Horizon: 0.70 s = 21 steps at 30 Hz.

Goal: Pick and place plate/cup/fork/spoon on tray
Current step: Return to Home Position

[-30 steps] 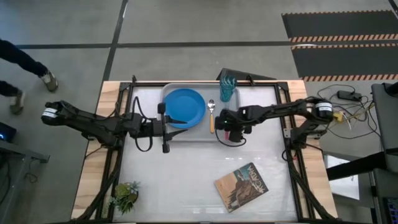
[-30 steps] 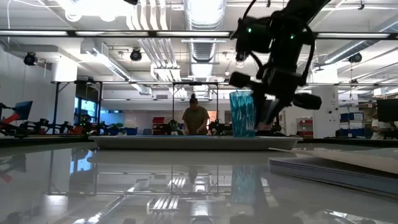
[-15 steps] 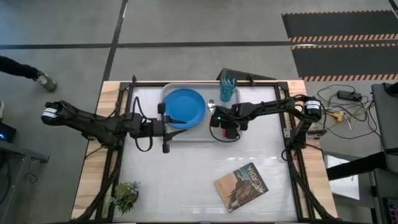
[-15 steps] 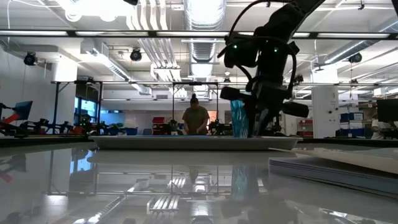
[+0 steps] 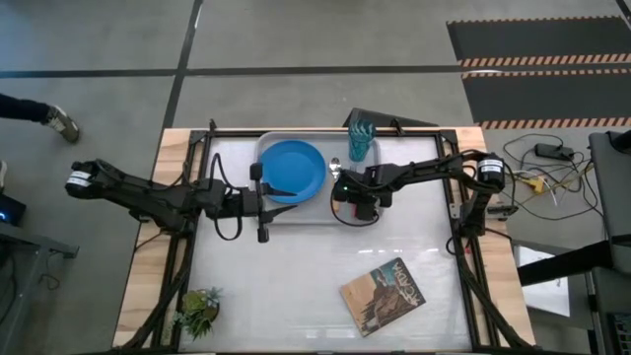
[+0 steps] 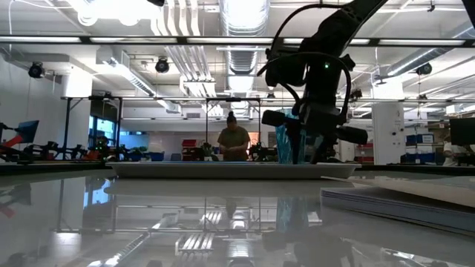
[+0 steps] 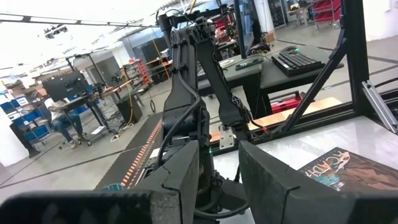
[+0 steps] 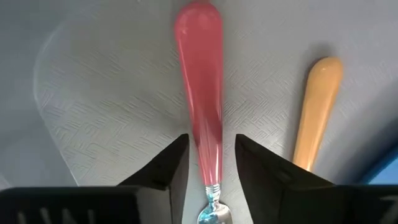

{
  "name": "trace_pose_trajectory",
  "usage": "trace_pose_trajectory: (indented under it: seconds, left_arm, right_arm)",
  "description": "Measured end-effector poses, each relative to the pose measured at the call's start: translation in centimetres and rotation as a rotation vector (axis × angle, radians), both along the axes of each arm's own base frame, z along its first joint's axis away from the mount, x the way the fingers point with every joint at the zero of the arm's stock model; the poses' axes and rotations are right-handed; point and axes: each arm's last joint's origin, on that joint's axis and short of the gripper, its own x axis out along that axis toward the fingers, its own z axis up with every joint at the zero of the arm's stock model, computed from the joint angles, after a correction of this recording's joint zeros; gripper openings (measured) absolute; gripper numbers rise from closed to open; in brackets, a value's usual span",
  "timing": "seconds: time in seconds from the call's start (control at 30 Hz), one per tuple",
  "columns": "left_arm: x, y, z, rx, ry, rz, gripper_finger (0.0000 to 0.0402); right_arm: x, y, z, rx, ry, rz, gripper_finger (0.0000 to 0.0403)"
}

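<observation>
The light-grey tray holds the blue plate. The teal cup stands at its far right corner. My right gripper points down over the tray's right part, open. In the right wrist view its fingers stand on either side of the pink fork handle with a gap on each side. The fork lies flat on the tray floor. The orange spoon handle lies beside it, and the spoon's bowl shows in the high view. My left gripper waits, open, at the tray's near left.
A brown picture book lies at the near right of the table. A small plant stands at the near left corner. The tray's raised rim shows in the low view, and a person stands in the room far behind.
My right gripper has gone a little down over the tray's right part next to the spoon. It is still going slowly down.
</observation>
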Motion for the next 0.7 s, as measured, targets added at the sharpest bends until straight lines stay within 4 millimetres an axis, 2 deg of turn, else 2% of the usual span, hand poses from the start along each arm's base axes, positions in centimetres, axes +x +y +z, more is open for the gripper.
trace_pose_trajectory:
  seconds: [0.2, 0.33, 0.4, 0.47, 0.57, 0.7]
  left_arm:
    - [0.0, 0.0, 0.0, 0.0, 0.0, 0.0, 0.0097]
    - [0.0, 0.0, 0.0, 0.0, 0.0, 0.0, 0.0097]
    - [0.0, 0.0, 0.0, 0.0, 0.001, 0.0, 0.0097]
    - [0.0, 0.0, 0.0, 0.0, 0.001, 0.0, 0.0097]
    - [0.0, 0.0, 0.0, 0.0, 0.001, 0.0, 0.0097]
    - [0.0, 0.0, -0.1, 0.0, 0.007, 0.0, 0.0097]
  right_arm:
    - [0.0, 0.1, 1.9, -0.007, -0.067, -0.059, 0.0135]
    - [-0.2, 1.0, 4.3, -0.046, -0.143, -0.106, 0.0134]
    - [-0.4, 1.9, 5.6, -0.013, -0.213, -0.185, 0.0131]
    - [-0.3, 3.0, 7.0, 0.074, -0.322, -0.366, 0.0125]
    - [0.1, 4.4, 8.9, 0.306, -0.525, -0.713, 0.0111]
    - [-0.4, 6.0, 10.1, 0.673, -0.55, -0.79, 0.0092]
